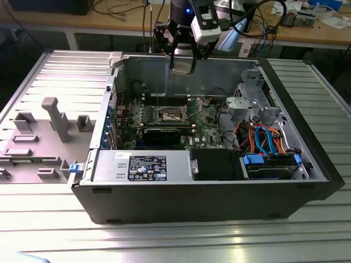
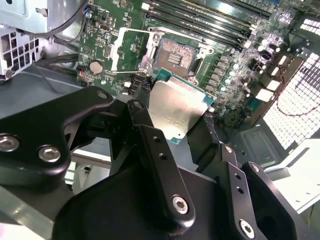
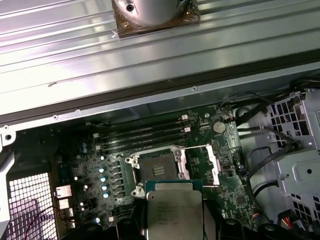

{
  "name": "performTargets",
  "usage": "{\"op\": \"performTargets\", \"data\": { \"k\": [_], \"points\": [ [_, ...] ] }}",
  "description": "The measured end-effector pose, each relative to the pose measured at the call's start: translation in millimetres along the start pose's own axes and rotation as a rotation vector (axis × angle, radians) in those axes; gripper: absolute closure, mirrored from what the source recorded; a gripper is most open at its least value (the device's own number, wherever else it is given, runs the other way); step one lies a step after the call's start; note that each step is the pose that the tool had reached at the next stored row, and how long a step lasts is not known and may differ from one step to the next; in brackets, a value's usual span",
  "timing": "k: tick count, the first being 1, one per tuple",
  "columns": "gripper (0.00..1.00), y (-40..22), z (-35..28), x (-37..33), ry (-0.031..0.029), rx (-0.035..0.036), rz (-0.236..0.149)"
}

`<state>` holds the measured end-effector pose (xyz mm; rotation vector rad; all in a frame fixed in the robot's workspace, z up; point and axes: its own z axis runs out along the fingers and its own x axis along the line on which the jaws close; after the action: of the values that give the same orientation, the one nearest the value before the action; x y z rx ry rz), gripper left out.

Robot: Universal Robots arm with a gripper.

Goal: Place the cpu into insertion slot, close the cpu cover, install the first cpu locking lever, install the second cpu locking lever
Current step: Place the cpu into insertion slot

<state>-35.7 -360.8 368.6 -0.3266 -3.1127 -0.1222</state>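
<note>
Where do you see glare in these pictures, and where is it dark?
Second wrist view: the cpu shines bright silver on top; first wrist view: the ribbed table reflects pale streaks; exterior view: the case is dim inside.

The cpu [image 2: 177, 107] has a silver-grey top edged in teal-green (fine dark print crosses it in the first wrist view). The gripper [image 2: 174, 122] is matte black. The insertion slot [image 3: 156, 167] is dark-centred with a silvery rim; the cpu cover [image 2: 116, 50] is silvery. The circuit board [image 1: 207, 118] is green, the cables [image 1: 264, 138] orange and blue, the table [image 1: 219, 241] ribbed silver.
</note>
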Motion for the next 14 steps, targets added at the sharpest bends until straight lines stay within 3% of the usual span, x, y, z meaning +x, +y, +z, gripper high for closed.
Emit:
{"op": "performTargets", "data": {
  "k": [8, 14],
  "points": [
    [0.45, 0.0, 0.3, 0.0, -0.0017, -0.0005, 0.021],
    [0.45, -0.2, 2.6, 0.0, -0.0081, -0.0018, 0.106]
  ]
}}
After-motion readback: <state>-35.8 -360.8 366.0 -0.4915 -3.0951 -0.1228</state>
